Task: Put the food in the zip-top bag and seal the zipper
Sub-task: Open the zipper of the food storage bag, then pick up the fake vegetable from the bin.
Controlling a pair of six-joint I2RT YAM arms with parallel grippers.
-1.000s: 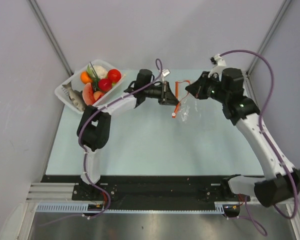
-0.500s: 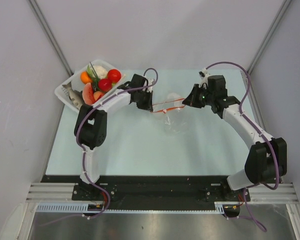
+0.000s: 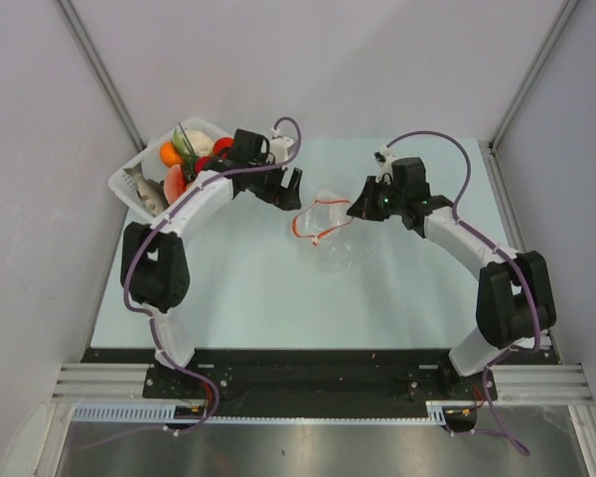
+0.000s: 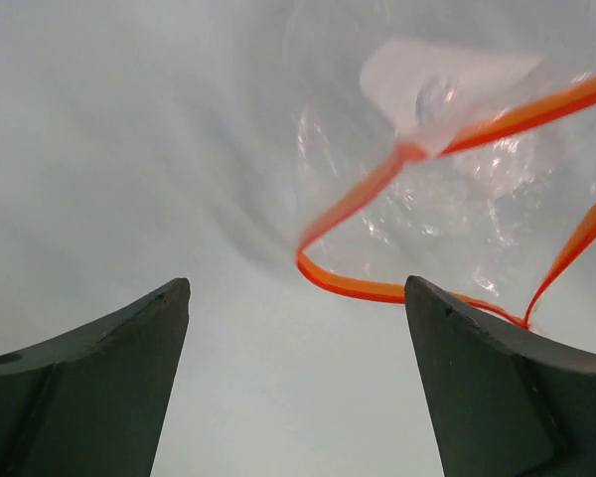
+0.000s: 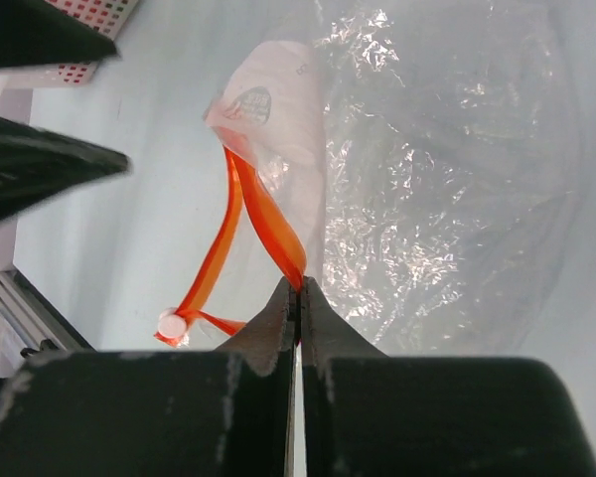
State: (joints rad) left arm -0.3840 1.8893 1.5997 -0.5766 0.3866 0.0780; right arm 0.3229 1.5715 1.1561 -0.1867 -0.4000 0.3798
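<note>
**Left arm.** The left gripper [image 3: 291,186] stood open above the table [image 3: 238,288], near the bag's left edge and apart from it. In the wrist view its two fingers [image 4: 99,368] were spread wide, with nothing between them and no contact with the bag.

**Right arm.** The right gripper [image 3: 356,210] was closed on the zipper [image 3: 313,221] at the bag's right side. In the wrist view the fingertips [image 5: 278,318] met on the orange strip [image 5: 268,224], with no visible gap.

**Bag.** The bag [image 3: 338,243] lay near the middle of the table, between the two grippers. Its clear, crinkled body [image 5: 447,179] rested on the surface. The mouth was open: the two zipper strips [image 4: 348,204] ran apart and formed a loop facing the left gripper. A white slider [image 5: 169,323] sat at one end of the strips. A white label [image 5: 278,94] showed near the mouth. No food was visible inside the bag.

**Food.** The food [image 3: 179,164] lay heaped in the white basket [image 3: 124,184] at the table's far left corner, well apart from the bag. The left arm crossed over the basket's right side and hid part of the contents.
</note>
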